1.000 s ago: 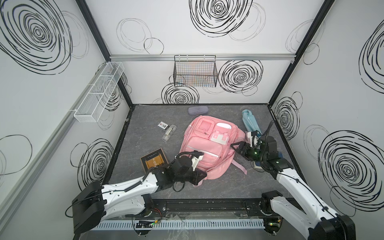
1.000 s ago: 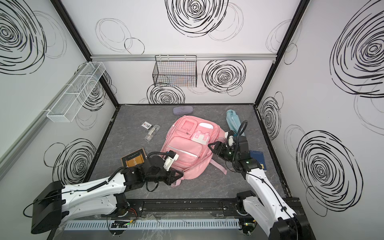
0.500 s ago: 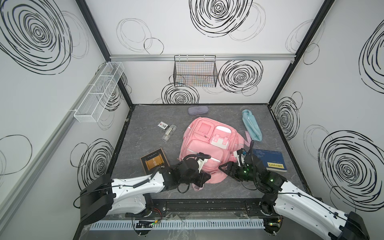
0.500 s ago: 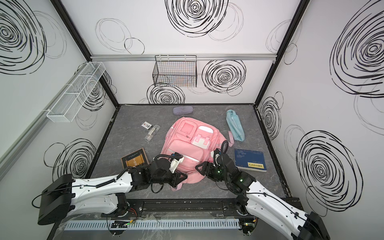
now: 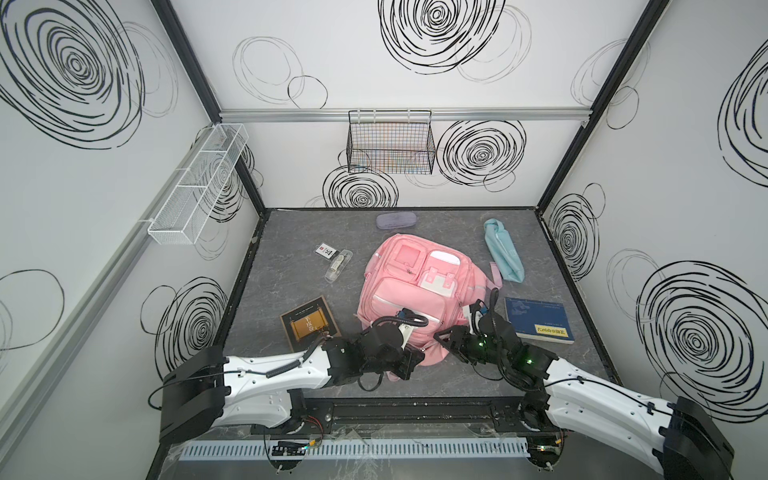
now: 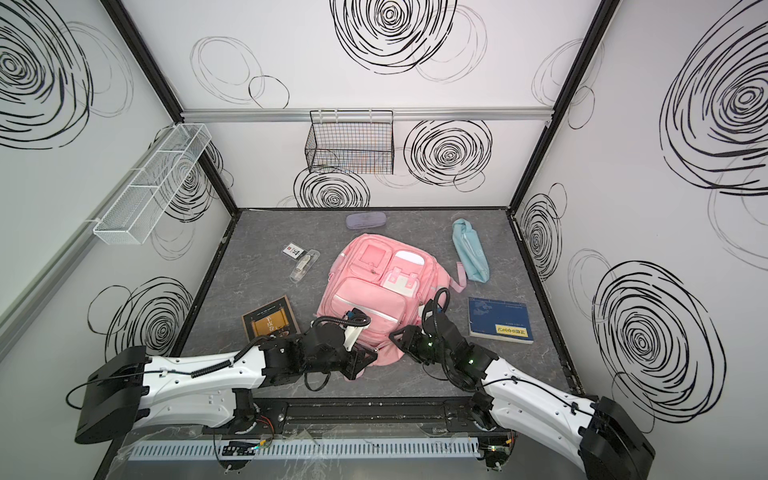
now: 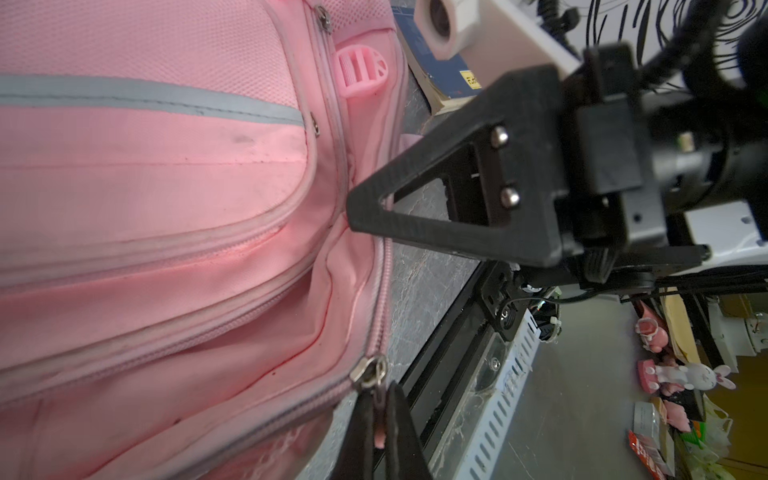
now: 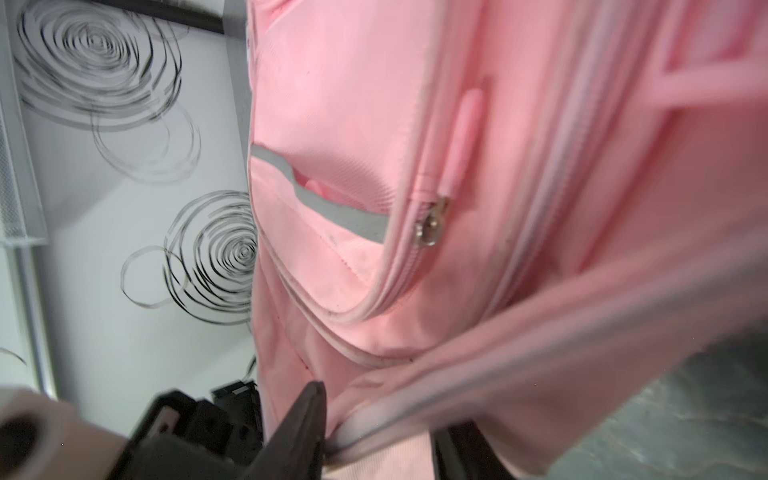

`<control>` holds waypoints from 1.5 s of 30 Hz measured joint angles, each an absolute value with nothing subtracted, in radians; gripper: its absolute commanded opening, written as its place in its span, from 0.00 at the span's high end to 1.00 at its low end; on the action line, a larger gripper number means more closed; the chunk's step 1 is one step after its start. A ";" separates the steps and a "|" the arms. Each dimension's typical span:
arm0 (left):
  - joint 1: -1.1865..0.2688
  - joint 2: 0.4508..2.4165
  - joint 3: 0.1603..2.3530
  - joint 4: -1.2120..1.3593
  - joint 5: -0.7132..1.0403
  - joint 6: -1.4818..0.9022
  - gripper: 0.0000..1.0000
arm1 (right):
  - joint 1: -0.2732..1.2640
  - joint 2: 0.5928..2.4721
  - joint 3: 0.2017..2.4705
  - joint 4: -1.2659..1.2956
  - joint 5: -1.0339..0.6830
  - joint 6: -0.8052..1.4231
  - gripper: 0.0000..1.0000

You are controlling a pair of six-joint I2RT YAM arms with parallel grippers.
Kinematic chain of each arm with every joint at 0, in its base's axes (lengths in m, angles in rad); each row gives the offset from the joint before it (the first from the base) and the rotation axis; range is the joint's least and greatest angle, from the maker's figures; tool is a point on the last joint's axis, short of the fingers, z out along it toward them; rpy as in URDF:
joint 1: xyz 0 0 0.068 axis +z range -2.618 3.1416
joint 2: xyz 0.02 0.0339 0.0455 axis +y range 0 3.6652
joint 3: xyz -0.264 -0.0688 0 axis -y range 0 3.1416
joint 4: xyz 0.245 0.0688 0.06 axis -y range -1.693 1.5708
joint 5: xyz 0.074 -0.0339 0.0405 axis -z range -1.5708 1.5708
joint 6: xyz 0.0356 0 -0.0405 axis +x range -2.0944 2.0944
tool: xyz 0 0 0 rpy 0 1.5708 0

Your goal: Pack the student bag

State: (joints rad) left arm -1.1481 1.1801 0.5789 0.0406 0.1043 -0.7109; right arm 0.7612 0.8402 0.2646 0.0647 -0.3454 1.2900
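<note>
Pinching zip pull [image 7: 378, 436] on student bag [image 5: 415, 291], left tool [image 7: 380, 395] clamped, right tool [image 5: 441, 337] unclear (blurred, fabric-covered)

The student bag [image 5: 415, 291] lies flat near the middle of the table [image 5: 286, 291]. Behind it, close to the back edge, lies a glasses case [image 5: 395, 220]. To the bag's right rear lies a zip pouch [image 5: 503, 251]. In front of the pouch and right of the bag, a book [image 5: 539, 320] lies flat. To the bag's left rear, a card [image 5: 326, 250] lies just beside a tube case [image 5: 338, 266]. A second book [image 5: 309, 326] lies at the bag's front left. A wire basket [image 5: 390, 143] hangs on the back wall and a mesh shelf [image 5: 199, 183] on the left wall. The left gripper [image 5: 410, 360] and the right gripper [image 5: 441, 336] sit side by side at the bag's front edge.
</note>
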 measured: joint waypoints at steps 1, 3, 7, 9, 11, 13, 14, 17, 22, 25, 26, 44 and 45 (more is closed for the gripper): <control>-1.152 1.180 0.583 0.035 0.102 -0.704 1.00 | 0.741 0.848 0.264 0.070 -0.364 1.289 0.87; -1.159 1.180 0.586 0.027 0.103 -0.690 1.00 | 0.703 0.851 0.263 0.082 -0.405 1.292 1.00; -1.153 1.151 0.586 -0.003 0.103 -0.663 1.00 | 0.606 0.825 0.259 0.078 -0.488 1.257 1.00; -1.126 1.108 0.585 -0.023 0.107 -0.652 1.00 | 0.543 0.801 0.260 0.068 -0.521 1.222 1.00; -1.074 1.056 0.573 -0.037 0.121 -0.642 1.00 | 0.474 0.791 0.265 0.058 -0.560 1.182 1.00; -1.008 1.005 0.544 -0.056 0.141 -0.629 1.00 | 0.403 0.796 0.275 0.044 -0.593 1.141 1.00; -0.965 0.981 0.523 -0.072 0.152 -0.622 1.00 | 0.366 0.801 0.283 0.031 -0.603 1.117 1.00; -0.860 0.956 0.473 -0.125 0.169 -0.598 1.00 | 0.279 0.837 0.315 -0.013 -0.618 1.044 1.00; -0.804 0.953 0.428 -0.147 0.155 -0.596 1.00 | 0.189 0.908 0.369 -0.074 -0.661 0.941 1.00; -0.760 0.922 0.384 -0.107 0.124 -0.618 1.00 | 0.161 0.945 0.411 -0.108 -0.674 0.885 1.00; -0.739 0.906 0.360 -0.086 0.113 -0.628 1.00 | 0.154 0.955 0.421 -0.110 -0.680 0.867 1.00; -0.579 0.820 0.379 -0.079 0.020 -0.679 0.52 | 0.031 0.981 0.586 -0.229 -0.429 0.701 0.18; -0.583 0.782 0.390 -0.100 0.008 -0.682 0.51 | 0.010 0.960 0.594 -0.244 -0.397 0.696 0.15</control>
State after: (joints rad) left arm -0.5831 0.7818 0.3897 -0.0998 0.0078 -0.6823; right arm 0.0097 0.9596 0.5941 -0.2443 -0.3973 0.6956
